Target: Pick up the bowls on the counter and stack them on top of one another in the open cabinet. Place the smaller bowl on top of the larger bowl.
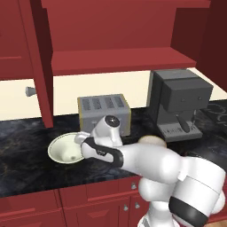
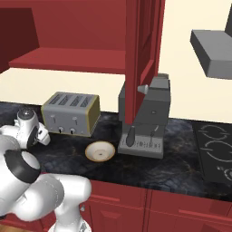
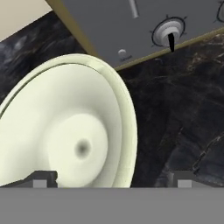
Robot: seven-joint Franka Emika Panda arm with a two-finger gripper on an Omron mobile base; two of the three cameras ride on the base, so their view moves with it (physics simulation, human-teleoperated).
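1. I see the larger bowl sitting upright, mouth up, on the counter, just left of the toaster; it is cream, deep and flared.
2. The smaller bowl, tan-rimmed and shallow, rests mouth up between toaster and coffee machine.
3. My gripper hangs over the larger bowl's rim, fingers spread wide, holding nothing.
4. I can read no writing anywhere.

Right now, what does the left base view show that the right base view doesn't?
Left base view alone: the larger bowl on the counter, with the arm bent over it. Right base view alone: the smaller bowl in full and a range hood. Both: toaster, coffee machine, open cabinet.
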